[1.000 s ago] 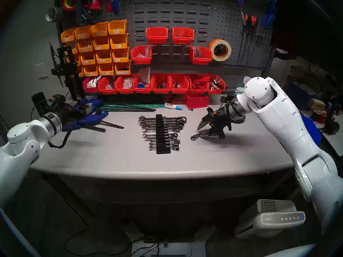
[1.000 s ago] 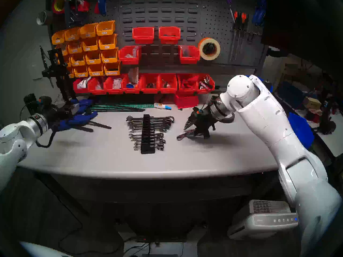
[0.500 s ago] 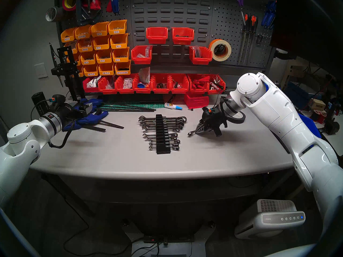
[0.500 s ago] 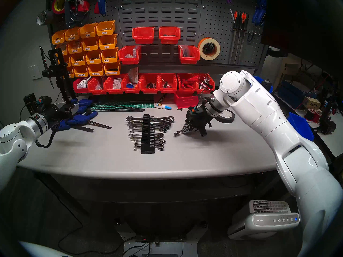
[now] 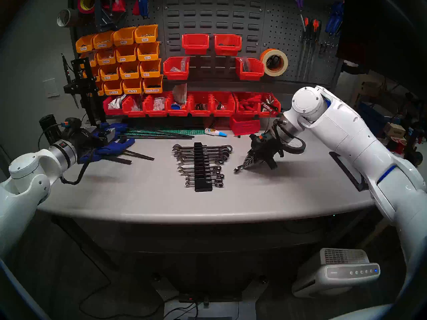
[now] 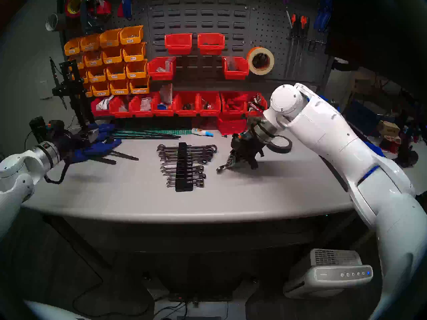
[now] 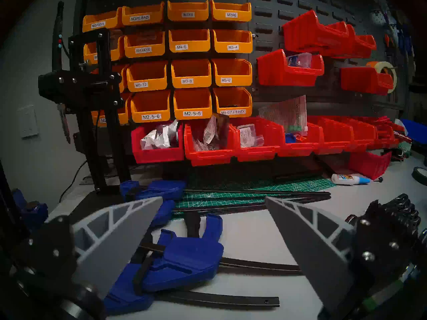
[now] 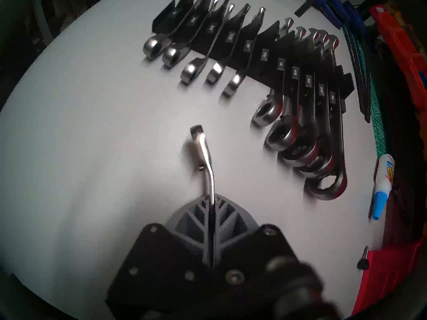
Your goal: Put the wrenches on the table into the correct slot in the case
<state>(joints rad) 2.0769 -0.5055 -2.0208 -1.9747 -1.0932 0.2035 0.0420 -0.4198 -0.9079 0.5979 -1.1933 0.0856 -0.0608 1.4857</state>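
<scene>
Right wrist view: right claw is clamping the wrench at lower centre, rack upper right; left claw is gaping, empty.

Dim, soft overhead light. Fisheye bending and dark rims throughout. Wrenches glint; the right claw looks blurred.

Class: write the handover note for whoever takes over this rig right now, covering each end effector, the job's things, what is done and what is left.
Right end effector: shut on the loose wrench, which sticks out ahead of it, to the right of the rack in the head view.
Left end effector: open, empty, above the blue clamps.
Rack: mid-table, one middle slot empty.
Done: wrench gripped.
Left: carry it over and seat it in that slot.
</scene>
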